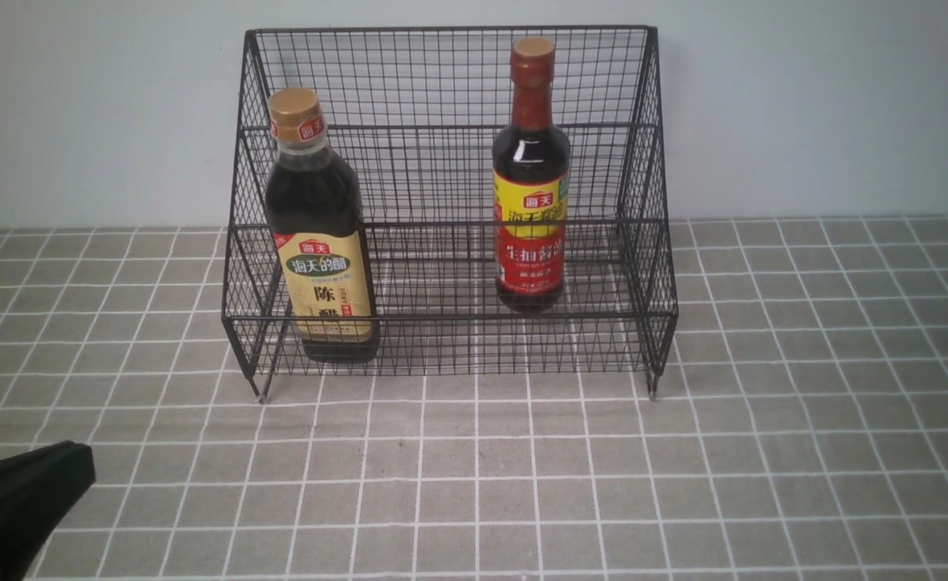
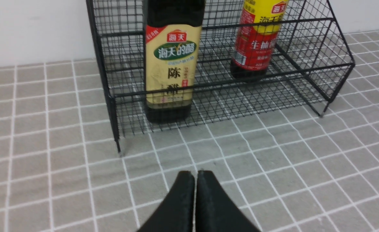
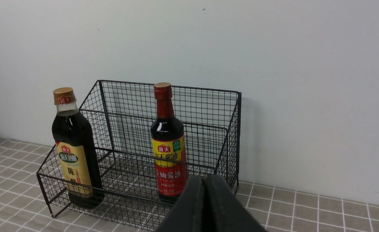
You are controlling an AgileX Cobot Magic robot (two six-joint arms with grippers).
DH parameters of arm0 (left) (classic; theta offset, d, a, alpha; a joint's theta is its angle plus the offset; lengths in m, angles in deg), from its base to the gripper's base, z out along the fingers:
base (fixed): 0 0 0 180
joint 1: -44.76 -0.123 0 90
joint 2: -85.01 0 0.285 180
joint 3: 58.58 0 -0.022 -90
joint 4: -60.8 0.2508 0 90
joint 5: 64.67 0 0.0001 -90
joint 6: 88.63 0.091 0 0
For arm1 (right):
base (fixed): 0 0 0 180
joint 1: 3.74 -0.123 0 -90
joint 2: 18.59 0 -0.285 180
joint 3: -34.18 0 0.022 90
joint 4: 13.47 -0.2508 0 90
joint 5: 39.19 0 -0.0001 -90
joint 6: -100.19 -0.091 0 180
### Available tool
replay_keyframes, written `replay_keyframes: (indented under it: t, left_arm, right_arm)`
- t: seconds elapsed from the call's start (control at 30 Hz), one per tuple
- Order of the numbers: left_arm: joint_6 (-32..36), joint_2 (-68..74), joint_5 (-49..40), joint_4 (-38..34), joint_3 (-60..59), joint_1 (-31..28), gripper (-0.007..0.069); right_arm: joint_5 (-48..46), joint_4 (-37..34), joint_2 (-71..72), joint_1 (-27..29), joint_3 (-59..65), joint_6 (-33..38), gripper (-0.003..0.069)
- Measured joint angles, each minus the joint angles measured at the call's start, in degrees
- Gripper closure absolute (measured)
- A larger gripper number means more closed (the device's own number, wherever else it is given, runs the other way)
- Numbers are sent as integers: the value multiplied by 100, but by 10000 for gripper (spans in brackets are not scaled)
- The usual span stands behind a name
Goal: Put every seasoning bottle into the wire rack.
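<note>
We judge the task finished: the vinegar bottle [image 1: 320,234] stands at nine o'clock in the wire rack [image 1: 449,30], the soy sauce bottle [image 1: 531,186] toward three, with left hand [image 2: 195,174] and right hand [image 3: 205,178] pressed together, empty.

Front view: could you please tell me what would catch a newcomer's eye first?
The black wire rack by the wall holds both dark bottles upright: the beige-label bottle at front left, the red-neck bottle further back, right of centre. The left gripper and right gripper are shut, away from it.
</note>
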Motion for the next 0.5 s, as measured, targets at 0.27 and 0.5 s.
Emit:
replay_keyframes:
  t: [0.27, 0.5]
  left_arm:
    - [8, -941, 625, 336, -774, -718, 631]
    - [7, -2062, 1330, 421, -2231, -1485, 631]
  right_arm:
    - [-12, 13, 0, 0, 0, 0, 669]
    - [-20, 8, 0, 0, 0, 0, 669]
